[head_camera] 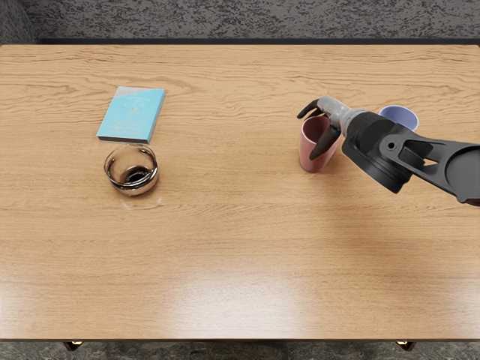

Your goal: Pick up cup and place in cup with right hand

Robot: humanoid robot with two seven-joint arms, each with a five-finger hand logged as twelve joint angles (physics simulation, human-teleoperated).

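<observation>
Right arm reaching in, its hand at the pink cup
The hand is partly open, fingers apart over the rim, holding nothing; the pink cup stands upright on the right of the table, a blue cup farther right, a glass bowl at left, a light-blue book just beyond the bowl on its far side

the right arm is entering from the right edge and goes to the left, rising a little toward the upper side of the view. its links are black, and a thick rounded part sits just behind the wrist. the right hand, partly light grey, is directed to the left, at the end of this arm.
</observation>
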